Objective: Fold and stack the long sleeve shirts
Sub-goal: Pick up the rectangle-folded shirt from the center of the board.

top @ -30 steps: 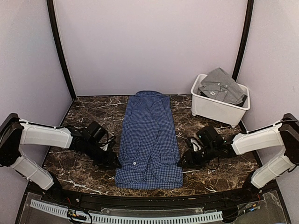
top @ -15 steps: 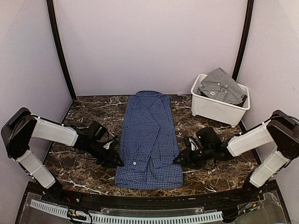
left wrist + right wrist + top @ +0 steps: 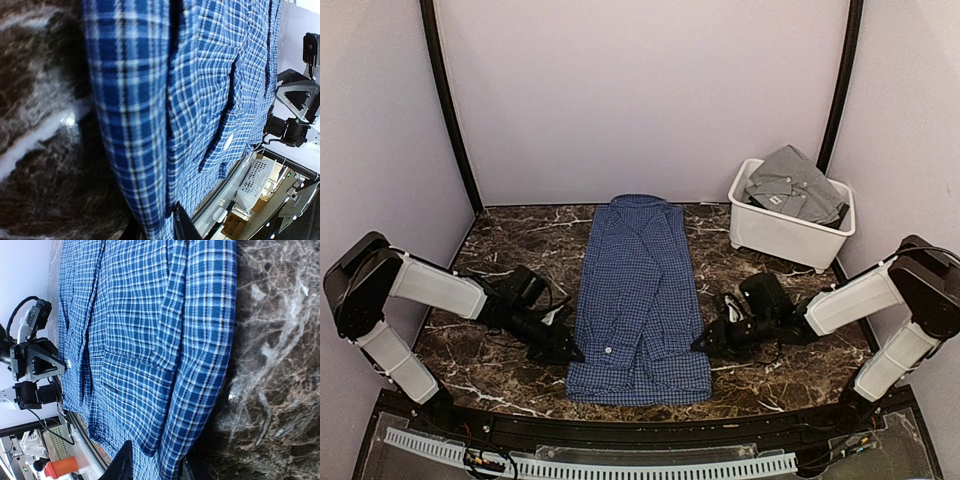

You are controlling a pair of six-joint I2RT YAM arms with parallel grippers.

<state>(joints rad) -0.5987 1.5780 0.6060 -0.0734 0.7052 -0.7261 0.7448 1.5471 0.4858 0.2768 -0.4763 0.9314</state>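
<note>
The navy-blue checked shirt (image 3: 640,300) lies flat and lengthwise in the middle of the marble table (image 3: 490,370), collar at the far end, sleeves folded in over the front. My left gripper (image 3: 565,350) is at its lower left edge, and in the left wrist view (image 3: 157,231) its jaws are closing on that folded edge (image 3: 145,150). My right gripper (image 3: 703,345) is at the lower right edge, and in the right wrist view (image 3: 157,467) its jaws are closing on that edge of the shirt (image 3: 200,365). The grey shirt (image 3: 795,185) lies crumpled in the white bin (image 3: 780,235).
The white bin stands at the back right corner, beyond my right arm. Purple walls close in the back and both sides. A black rail (image 3: 640,430) runs along the near table edge, just below the shirt's hem.
Both grippers have shifted slightly inward at the shirt and are closing on its left and right edges. In the last half second they have barely moved. The shirt lies as before.
</note>
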